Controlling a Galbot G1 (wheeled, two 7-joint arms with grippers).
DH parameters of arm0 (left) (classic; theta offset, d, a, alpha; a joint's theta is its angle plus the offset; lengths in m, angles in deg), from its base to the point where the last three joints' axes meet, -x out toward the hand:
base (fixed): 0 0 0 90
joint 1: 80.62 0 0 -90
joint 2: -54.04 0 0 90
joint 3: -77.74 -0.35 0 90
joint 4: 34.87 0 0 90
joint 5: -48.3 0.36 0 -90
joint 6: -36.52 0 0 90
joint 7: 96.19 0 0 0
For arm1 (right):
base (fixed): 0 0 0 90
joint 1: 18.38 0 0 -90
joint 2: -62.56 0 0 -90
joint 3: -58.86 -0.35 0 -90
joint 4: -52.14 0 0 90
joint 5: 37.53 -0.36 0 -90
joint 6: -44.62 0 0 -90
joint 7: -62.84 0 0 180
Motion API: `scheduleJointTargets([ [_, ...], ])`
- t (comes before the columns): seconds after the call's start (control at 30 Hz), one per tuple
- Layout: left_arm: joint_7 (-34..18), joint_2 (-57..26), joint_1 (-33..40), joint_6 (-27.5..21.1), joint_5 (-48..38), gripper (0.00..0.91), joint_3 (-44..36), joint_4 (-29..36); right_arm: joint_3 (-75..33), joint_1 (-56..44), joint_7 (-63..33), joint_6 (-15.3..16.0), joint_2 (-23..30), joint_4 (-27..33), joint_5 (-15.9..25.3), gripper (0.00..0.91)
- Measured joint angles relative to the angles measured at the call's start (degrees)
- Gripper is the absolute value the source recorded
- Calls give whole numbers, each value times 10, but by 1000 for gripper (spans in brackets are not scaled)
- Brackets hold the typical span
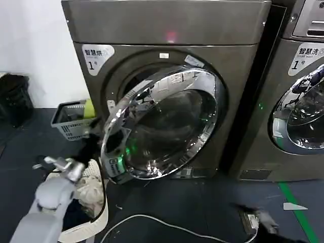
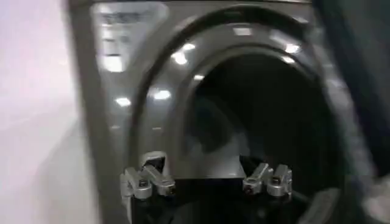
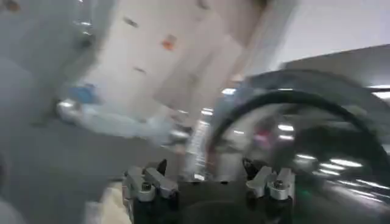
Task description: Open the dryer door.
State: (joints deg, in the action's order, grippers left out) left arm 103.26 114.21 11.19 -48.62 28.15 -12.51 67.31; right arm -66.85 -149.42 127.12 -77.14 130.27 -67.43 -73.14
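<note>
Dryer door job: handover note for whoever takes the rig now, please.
Left gripper: open, empty, low at the left in the head view, apart from the door, above a laundry basket; its wrist view looks into the drum opening.
Right gripper: open, holding nothing; in its wrist view it points toward the door's chrome ring.
Dryer door: unlatched and swung partway out, hinged on the right, its free edge to the left.
Done: door is off the latch and partly open.
Left: probably swing it wider if full opening is wanted, then retract both arms.
</note>
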Motion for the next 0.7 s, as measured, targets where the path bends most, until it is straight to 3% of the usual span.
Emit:
scheduleJointTargets([
  [0.13,33,-27,24,8,-10,907,-42,-11,-63,-8,-121,-5,44,8,50,907],
  [0.23,49,-40,42,11,-12,907,-72,-12,-105,-8,-219,14,69,20,87,907],
  [0.53,57,-32,94,10,-7,907,-174,1,-230,10,-483,114,122,84,178,907],
  [0.7,57,-12,106,8,8,907,-232,12,-290,15,-561,139,116,132,202,907],
])
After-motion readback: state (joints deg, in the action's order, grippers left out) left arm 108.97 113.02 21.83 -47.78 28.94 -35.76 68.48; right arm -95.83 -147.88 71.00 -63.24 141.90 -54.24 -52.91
